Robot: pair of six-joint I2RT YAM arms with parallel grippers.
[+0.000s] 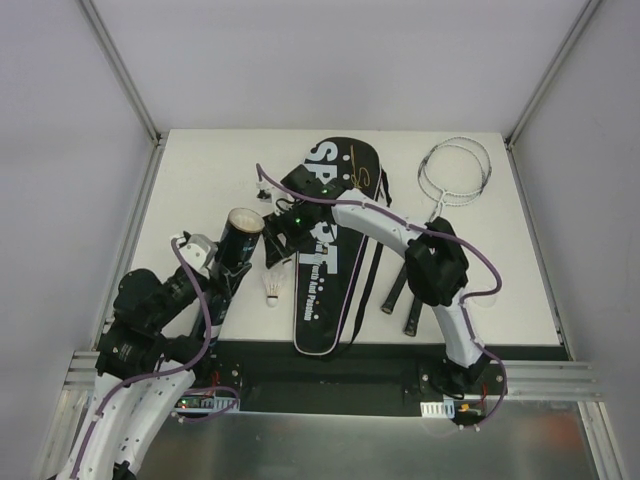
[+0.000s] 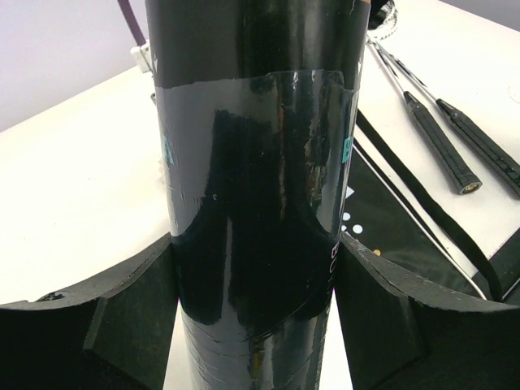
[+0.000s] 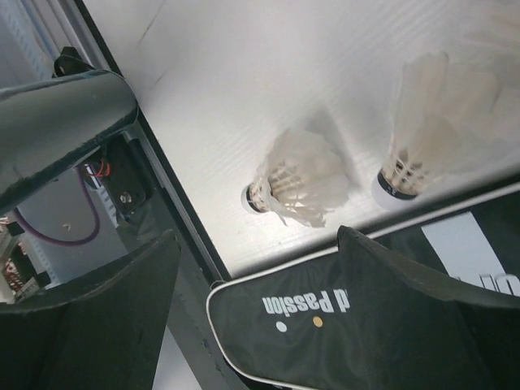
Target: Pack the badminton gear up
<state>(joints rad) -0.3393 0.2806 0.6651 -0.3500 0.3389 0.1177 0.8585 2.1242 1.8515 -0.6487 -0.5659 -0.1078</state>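
My left gripper [image 1: 222, 278] is shut on the long black tube [image 1: 236, 245] and holds it tilted, its open end up and away from me. In the left wrist view the tube [image 2: 256, 162] fills the space between both fingers [image 2: 122, 325]. My right gripper [image 1: 281, 244] is open and empty, hovering at the left edge of the black SPORT bag [image 1: 335, 230]. In the right wrist view two white shuttlecocks [image 3: 299, 180] [image 3: 422, 138] lie on the table beyond its fingers [image 3: 422, 317]. One shuttlecock [image 1: 272, 290] shows from above. Two rackets [image 1: 455, 170] lie right of the bag.
The racket handles [image 1: 398, 292] point toward the near edge, right of the bag's black strap [image 1: 372, 275]; they also show in the left wrist view [image 2: 443, 150]. A black strip and metal rail [image 1: 330, 365] run along the near table edge. Grey walls enclose the table.
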